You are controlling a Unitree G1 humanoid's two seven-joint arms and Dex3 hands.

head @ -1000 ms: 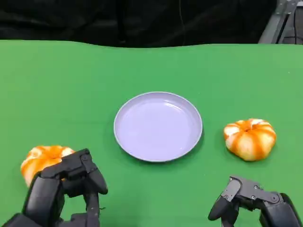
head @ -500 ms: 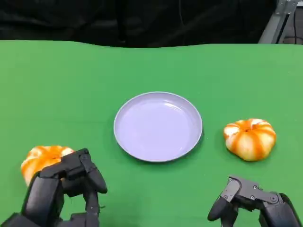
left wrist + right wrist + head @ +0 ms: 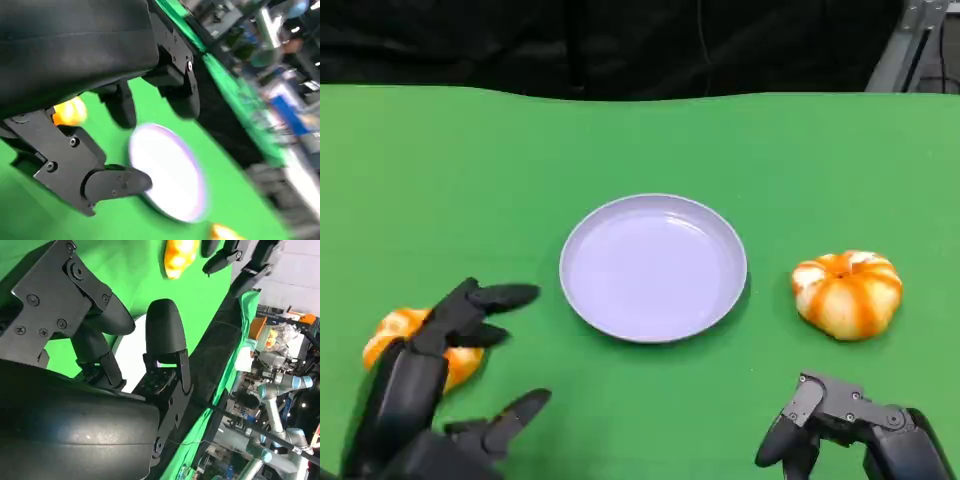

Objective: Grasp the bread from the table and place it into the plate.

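Note:
Two orange-and-white pumpkin-shaped breads lie on the green table. The left bread [image 3: 392, 332] sits partly under my left hand [image 3: 428, 392], whose fingers are spread wide above it and hold nothing. The right bread [image 3: 848, 292] lies right of the lilac plate [image 3: 653, 267], which has nothing in it. My right hand [image 3: 848, 432] hangs low at the near right with its fingers curled in on nothing, a short way nearer than the right bread. In the left wrist view the plate [image 3: 167, 170] shows past my fingers [image 3: 117, 181], with the left bread [image 3: 70, 111] behind them.
The green cloth [image 3: 640, 140] runs back to a dark backdrop at the table's far edge. A metal stand [image 3: 910, 45] rises at the far right corner. In the right wrist view, lab equipment [image 3: 280, 390] stands beyond the table.
My left hand has uncurled, its fingers now spread wide over the left bread. The right hand, the plate and both breads have stayed put.

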